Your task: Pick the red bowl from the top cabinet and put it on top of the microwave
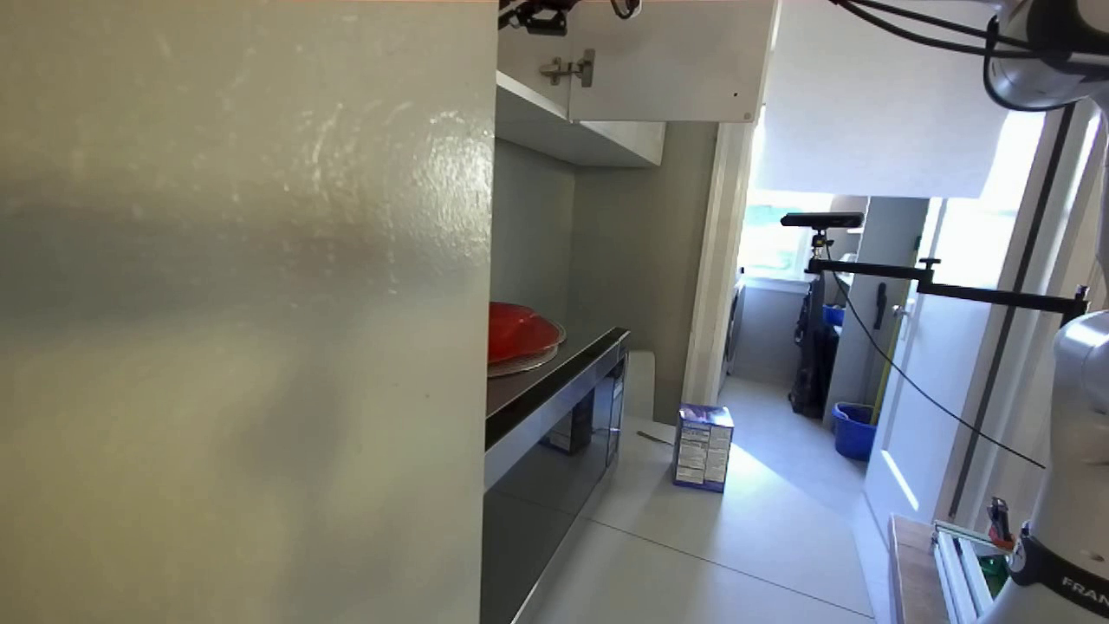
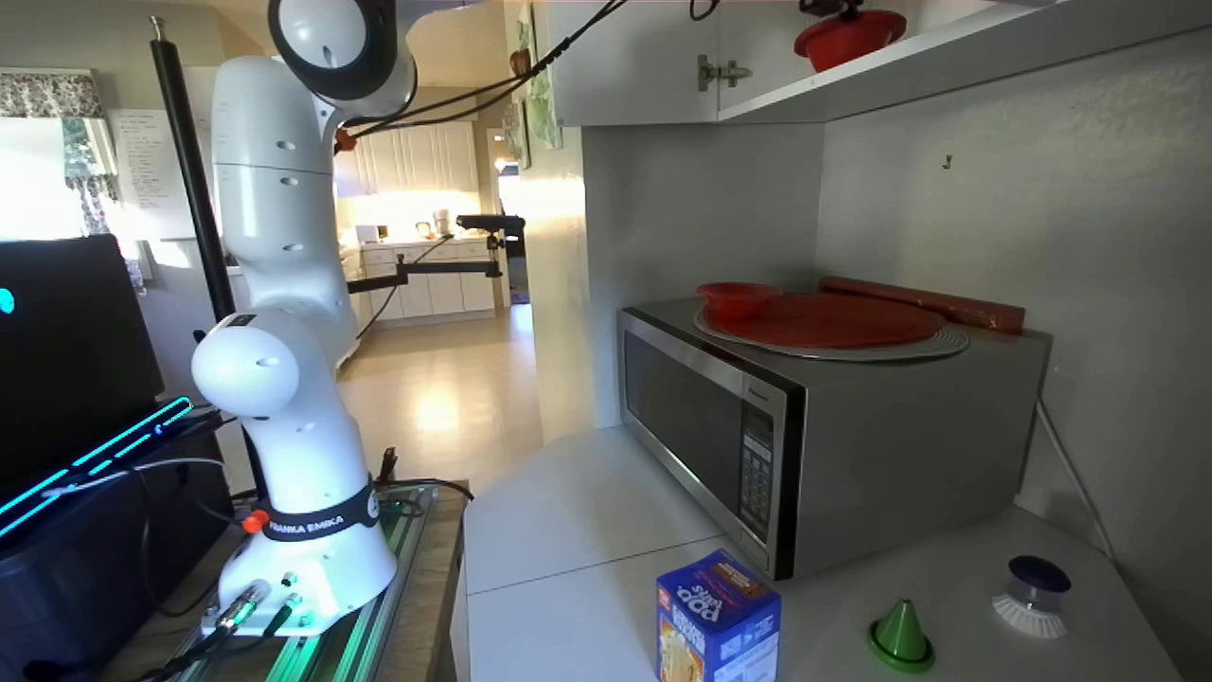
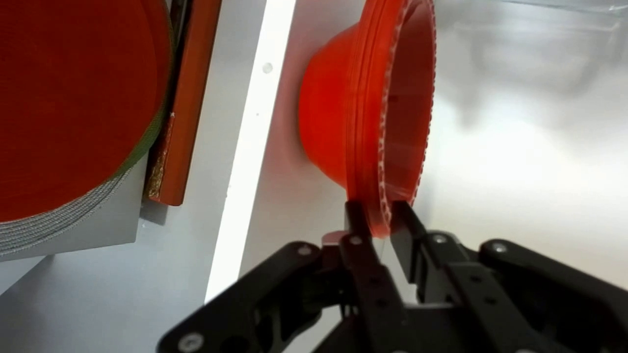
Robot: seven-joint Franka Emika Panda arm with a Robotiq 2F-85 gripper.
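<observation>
Wrist view: the gripper [image 3: 378, 215] pinches the red bowl [image 3: 329, 105] by its rim, best raised level to clear the top cabinet [image 3: 250, 147] shelf's front edge.

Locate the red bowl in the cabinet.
The red bowl is upper centre in the wrist view, right of the white edge of the cabinet shelf, its rim between the jaws of the end effector.

Warm light [image 2: 434, 412] pooled on a glossy pale-tan floor [image 2: 478, 355], cream-white panelled kitchen cabinets [image 2: 445, 156] aglow across from me, a sun-bright window [image 2: 33, 180] under a dark-patterned fabric valance [image 2: 47, 95], plain grey walls [image 2: 701, 218] above a smooth white countertop [image 2: 549, 493], daylight in a white-silled window [image 1: 767, 243] past an open white door [image 1: 962, 355].
</observation>
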